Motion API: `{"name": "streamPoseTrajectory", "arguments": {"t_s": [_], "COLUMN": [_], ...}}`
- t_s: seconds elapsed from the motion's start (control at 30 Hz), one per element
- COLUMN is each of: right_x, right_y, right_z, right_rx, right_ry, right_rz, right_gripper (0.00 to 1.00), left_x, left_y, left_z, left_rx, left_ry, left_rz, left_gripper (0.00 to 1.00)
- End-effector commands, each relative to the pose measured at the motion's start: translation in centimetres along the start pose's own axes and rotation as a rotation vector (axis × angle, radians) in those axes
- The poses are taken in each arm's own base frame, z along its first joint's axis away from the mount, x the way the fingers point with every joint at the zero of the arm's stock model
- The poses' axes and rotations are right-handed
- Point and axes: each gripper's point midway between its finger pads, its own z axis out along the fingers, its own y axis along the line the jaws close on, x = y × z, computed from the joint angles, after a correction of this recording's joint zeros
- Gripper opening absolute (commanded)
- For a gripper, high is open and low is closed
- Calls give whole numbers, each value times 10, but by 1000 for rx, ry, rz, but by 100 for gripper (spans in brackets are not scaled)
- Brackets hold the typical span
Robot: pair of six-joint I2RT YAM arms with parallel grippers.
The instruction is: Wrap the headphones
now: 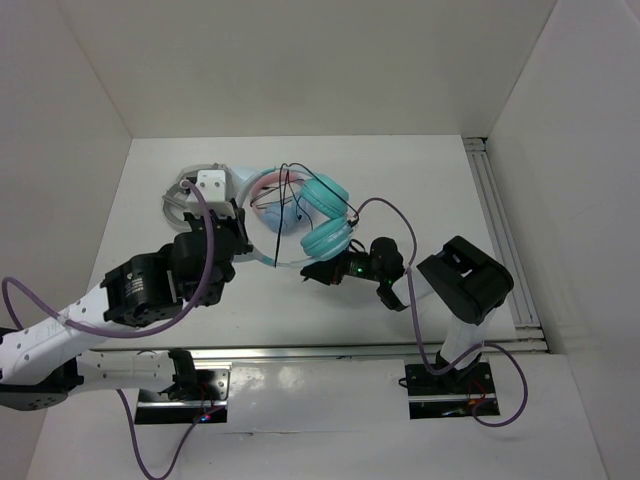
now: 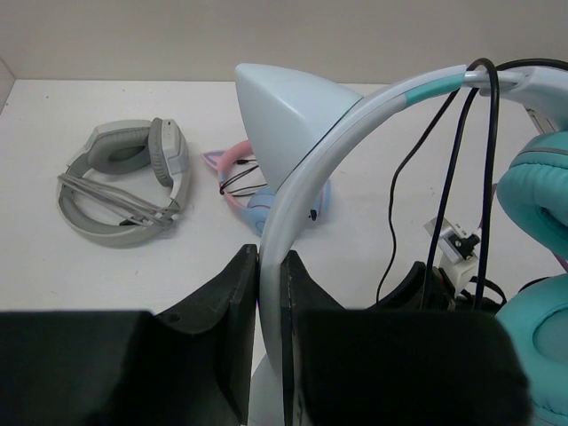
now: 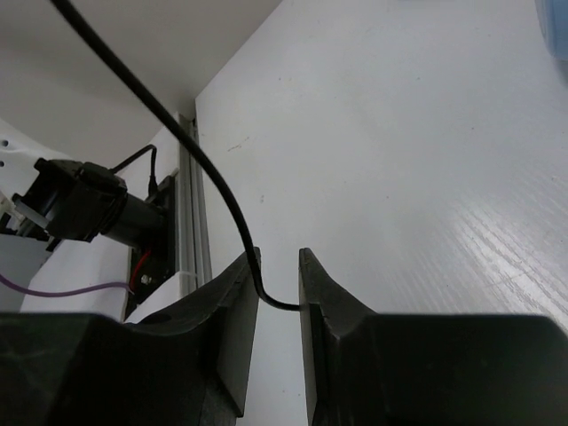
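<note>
The headphones (image 1: 326, 215) have teal cups and a pale headband (image 1: 262, 255) and hang in the air above mid-table. My left gripper (image 1: 240, 232) is shut on the headband (image 2: 293, 191) just below its cat-ear point (image 2: 284, 106). The teal cups (image 2: 537, 191) are at the right of the left wrist view. The thin black cable (image 2: 453, 169) hangs over the band in loops. My right gripper (image 1: 314, 272) sits just below the cups. Its jaws stand a narrow gap apart, with the cable (image 3: 217, 191) bent sharply across between them.
A bulky grey-white pair (image 2: 124, 177) lies at the back left. A pink-banded pair with light blue cups (image 2: 240, 173) lies behind the held headband. An aluminium rail (image 1: 500, 230) runs along the table's right edge. White walls stand at the back and sides.
</note>
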Motion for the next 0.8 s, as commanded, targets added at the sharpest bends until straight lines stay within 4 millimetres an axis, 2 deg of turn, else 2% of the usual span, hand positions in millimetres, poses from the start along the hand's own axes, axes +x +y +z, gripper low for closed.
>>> {"name": "streamPoseTrajectory", "arguments": {"t_s": [0.0,0.23,0.33,0.5,0.73,0.77], "right_x": [-34,-40,-37,-40,-46,-51], "right_y": [22,25,18,17,-4,-1], "right_z": [-1,4,8,16,26,29], "right_rx": [-77,-88,-70,-83,9,6], "right_ry": [-115,-129,-121,-137,-136,-144], "right_rz": [-144,-157,-143,-147,-164,-177], "right_gripper": [32,32,32,32,40,42], "left_x": [-30,-30,-30,-30,-25,-25], "left_y": [5,5,5,3,5,5], "left_z": [-6,-6,-6,-7,-7,-7], "left_rx": [-7,-7,-7,2,-4,-3], "left_ry": [-77,-77,-77,-74,-62,-62], "left_rz": [-191,-200,-200,-209,-192,-202], "left_gripper": [0,0,0,0,0,0]}}
